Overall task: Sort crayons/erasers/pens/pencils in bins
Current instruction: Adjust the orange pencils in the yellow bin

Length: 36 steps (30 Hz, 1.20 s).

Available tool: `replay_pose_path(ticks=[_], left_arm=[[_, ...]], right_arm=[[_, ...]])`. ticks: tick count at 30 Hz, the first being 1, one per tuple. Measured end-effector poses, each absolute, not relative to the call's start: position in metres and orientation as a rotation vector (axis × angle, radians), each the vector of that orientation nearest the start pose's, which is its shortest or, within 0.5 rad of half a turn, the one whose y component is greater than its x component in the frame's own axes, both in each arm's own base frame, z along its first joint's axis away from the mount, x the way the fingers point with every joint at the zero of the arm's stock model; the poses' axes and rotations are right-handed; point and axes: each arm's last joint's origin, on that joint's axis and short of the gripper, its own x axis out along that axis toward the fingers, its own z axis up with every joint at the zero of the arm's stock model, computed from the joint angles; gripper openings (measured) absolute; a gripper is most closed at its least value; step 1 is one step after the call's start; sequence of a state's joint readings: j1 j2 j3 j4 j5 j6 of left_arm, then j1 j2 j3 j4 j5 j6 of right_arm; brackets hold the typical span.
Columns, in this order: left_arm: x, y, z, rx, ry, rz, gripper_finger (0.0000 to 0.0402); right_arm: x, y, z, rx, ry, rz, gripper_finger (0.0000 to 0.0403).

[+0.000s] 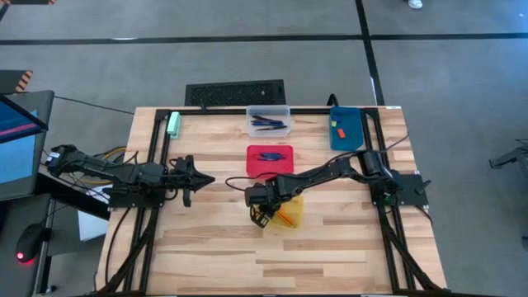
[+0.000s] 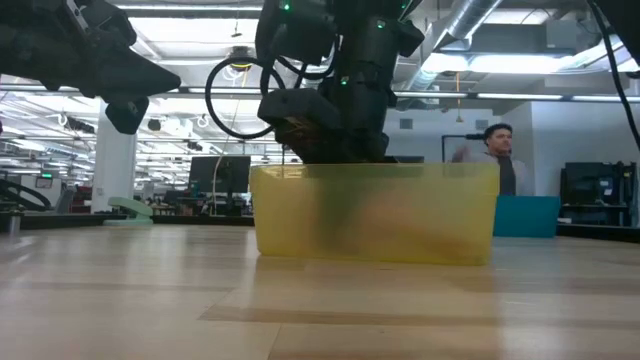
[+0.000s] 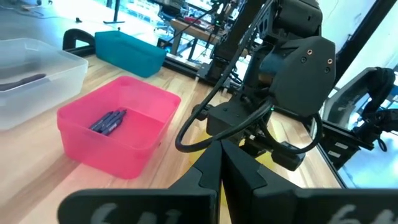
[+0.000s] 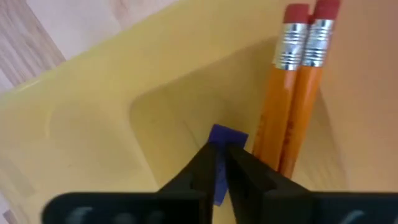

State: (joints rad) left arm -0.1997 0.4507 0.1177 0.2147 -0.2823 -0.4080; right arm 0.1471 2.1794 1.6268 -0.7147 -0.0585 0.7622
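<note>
My right gripper (image 4: 221, 152) reaches down into the yellow bin (image 1: 292, 216) and is shut on a blue eraser (image 4: 227, 137). Beside it, two orange pencils (image 4: 292, 106) with red eraser tips lie in that bin, against its wall. The red bin (image 3: 118, 124) holds blue crayons (image 3: 109, 120). Dark pens (image 1: 268, 124) lie in the clear bin (image 1: 268, 111). In the blue bin (image 1: 346, 136) are the small erasers (image 1: 337, 129). My left gripper (image 1: 206, 180) waits shut above the table's left side. My right gripper pinches the blue eraser between its two fingers; one end of the eraser (image 4: 226, 134) sticks out past the fingertips. The fingers come steeply from above into the yellow bin. Whether the eraser rests on the bin's floor, I cannot tell.
A pale green block (image 1: 174, 124) lies at the table's far left. A dark keyboard (image 1: 235, 91) sits beyond the far edge. Bare wood stretches across the near half of the table (image 1: 247, 264). A person (image 2: 497, 155) stands in the room behind.
</note>
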Motion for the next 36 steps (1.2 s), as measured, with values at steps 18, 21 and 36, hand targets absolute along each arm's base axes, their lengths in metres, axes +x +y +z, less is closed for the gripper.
replay_pose_path(ticks=[18,21,36], left_arm=[[0.127,-0.017,0.184,-0.374,0.094,0.118,0.0000],[0.127,-0.017,0.184,-0.374,0.094,0.118,0.0000],[0.127,-0.017,0.184,-0.374,0.094,0.118,0.0000]], right_arm=[[0.440,0.063,0.161,0.626,1.266,-0.321,0.0059],[0.442,0.063,0.172,0.635,1.266,-0.323,0.0100],[0.441,0.064,0.174,0.661,1.287,-0.340,0.0197]])
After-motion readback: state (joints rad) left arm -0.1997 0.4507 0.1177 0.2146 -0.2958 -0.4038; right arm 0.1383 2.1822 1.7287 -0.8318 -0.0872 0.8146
